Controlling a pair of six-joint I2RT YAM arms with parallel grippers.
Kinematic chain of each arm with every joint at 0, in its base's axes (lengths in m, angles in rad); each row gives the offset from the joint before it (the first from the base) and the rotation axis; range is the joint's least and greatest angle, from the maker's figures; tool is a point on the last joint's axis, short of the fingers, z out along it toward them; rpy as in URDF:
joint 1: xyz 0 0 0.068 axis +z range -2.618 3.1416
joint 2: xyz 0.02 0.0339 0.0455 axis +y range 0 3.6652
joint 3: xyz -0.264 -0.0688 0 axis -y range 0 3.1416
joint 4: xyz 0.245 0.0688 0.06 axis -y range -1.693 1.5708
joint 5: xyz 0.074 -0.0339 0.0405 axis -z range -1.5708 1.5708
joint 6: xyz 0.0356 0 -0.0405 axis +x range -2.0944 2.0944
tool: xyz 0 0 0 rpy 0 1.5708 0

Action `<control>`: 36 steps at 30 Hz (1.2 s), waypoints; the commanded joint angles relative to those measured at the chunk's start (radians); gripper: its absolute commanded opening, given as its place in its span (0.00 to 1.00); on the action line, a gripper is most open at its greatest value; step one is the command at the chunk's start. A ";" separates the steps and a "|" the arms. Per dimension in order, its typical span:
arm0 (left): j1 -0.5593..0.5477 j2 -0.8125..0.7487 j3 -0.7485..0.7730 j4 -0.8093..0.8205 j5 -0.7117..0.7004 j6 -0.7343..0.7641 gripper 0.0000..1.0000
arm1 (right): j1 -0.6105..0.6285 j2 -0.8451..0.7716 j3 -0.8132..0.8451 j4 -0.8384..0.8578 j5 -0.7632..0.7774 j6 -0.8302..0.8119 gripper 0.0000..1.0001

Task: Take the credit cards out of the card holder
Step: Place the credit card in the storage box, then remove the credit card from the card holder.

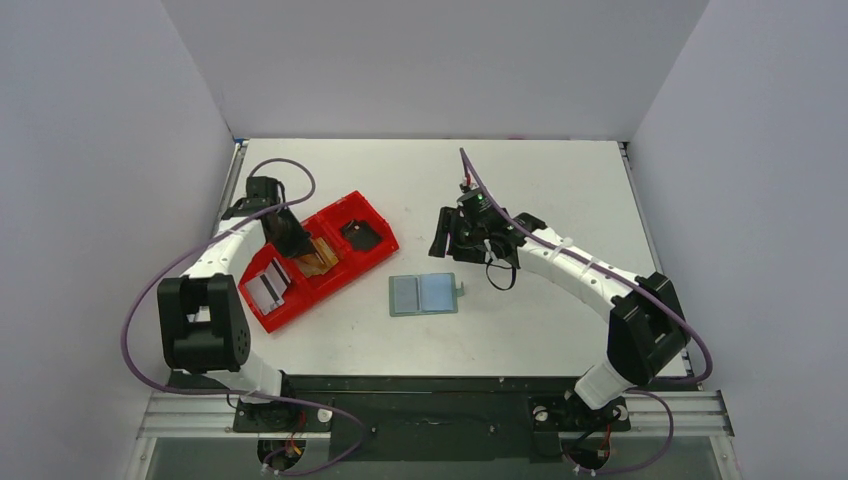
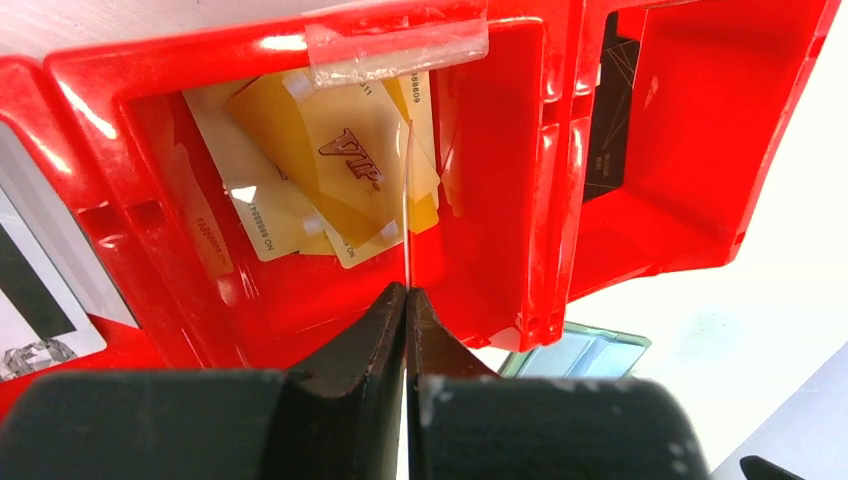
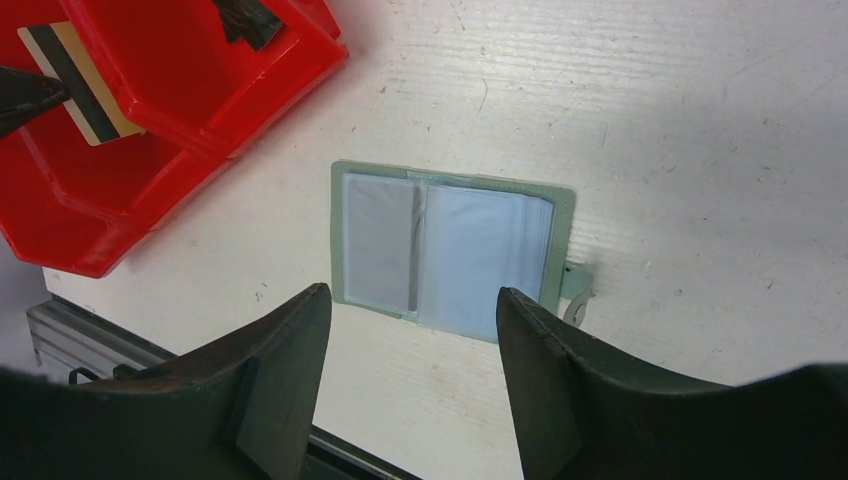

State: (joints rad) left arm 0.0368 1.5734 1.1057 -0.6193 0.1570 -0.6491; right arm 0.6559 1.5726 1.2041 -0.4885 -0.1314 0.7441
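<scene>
Left wrist view showed the left gripper [image 2: 408, 295] with its fingers pressed together on a credit card [image 3: 85, 85], which was seen edge-on as a thin upright line and was pinched by its lower edge. The card was held over the middle compartment of the red tray [image 2: 560, 150], where several tan-yellow cards [image 2: 330, 170] lay in a loose pile; a dark card [image 2: 610, 110] lay in the next compartment. The step in hand was judged to be the dropping of an extracted card into the tray. The next move would call for the fingers to be parted so that the card fell flat on the pile inside the walls. Well apart, the right gripper [image 3: 410, 310] was held spread wide above the card holder [image 3: 450, 250], which lay opened flat on the table [image 3: 650, 120]. Whether its clear sleeves held more cards could not be told.
</scene>
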 commanded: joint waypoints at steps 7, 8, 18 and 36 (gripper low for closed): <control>0.014 0.005 0.019 0.039 0.005 0.045 0.24 | -0.011 -0.056 -0.003 0.005 0.017 -0.008 0.58; 0.014 -0.008 0.018 0.036 -0.001 0.046 0.30 | -0.011 -0.056 -0.004 0.005 0.017 -0.007 0.58; 0.013 -0.112 0.045 -0.024 -0.074 0.055 0.46 | -0.010 -0.046 -0.002 -0.006 0.040 -0.005 0.58; -0.161 -0.201 0.063 -0.064 -0.061 0.073 0.50 | 0.133 0.101 0.090 -0.064 0.126 -0.015 0.58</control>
State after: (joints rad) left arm -0.0536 1.4147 1.1439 -0.6785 0.0822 -0.5888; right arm 0.7231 1.6032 1.2278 -0.5396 -0.0597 0.7368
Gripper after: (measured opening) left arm 0.499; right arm 0.577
